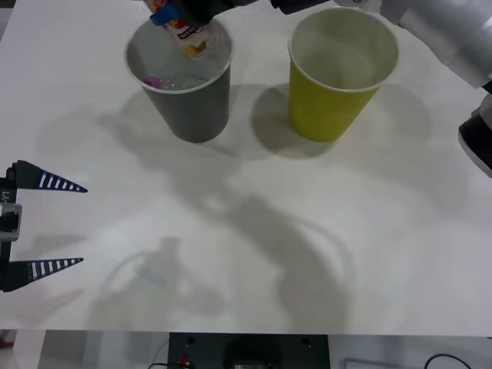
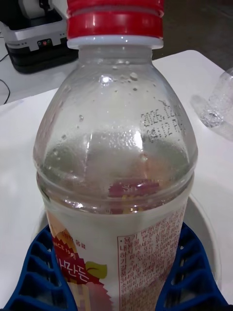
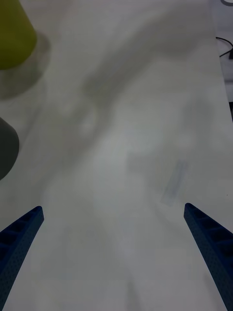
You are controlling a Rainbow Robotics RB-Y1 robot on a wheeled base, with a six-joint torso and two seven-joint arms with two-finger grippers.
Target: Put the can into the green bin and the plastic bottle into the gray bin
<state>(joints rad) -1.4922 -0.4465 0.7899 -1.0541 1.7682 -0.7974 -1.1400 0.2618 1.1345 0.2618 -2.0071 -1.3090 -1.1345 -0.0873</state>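
Plastic bottle (image 1: 188, 34) first: from the front view it's hanging tilted right over the mouth of the gray bin (image 1: 184, 92), its lower end dipped just inside the white rim, white label with red and yellow print facing the camera. The right gripper (image 1: 173, 11) has it up at the top edge of that view, the arm reaching across from the right over the green bin (image 1: 334, 77). Both bins are paper-cup shapes, tapered, with rolled white rims, standing side by side on the smooth white table (image 1: 254, 254) (gray on the left, yellow-green on the right, a gap between them). Something pinkish sits at the bottom of the gray one, too small to tell what. The left gripper (image 1: 46, 224) is parked at the left edge near the front of the table, its ribbed blue fingers spread wide with nothing between them.

Right wrist view: the bottle's clear ridged shoulder is beaded with droplets, red screw cap on top, and the blue lattice-patterned fingers (image 2: 43, 272) are pinching the labelled body from both sides. The bin's pale rim curves underneath.

Left wrist view: two blue fingertips (image 3: 22, 233) well apart over bare matte tabletop, with the sides of the green and gray bins at one edge.
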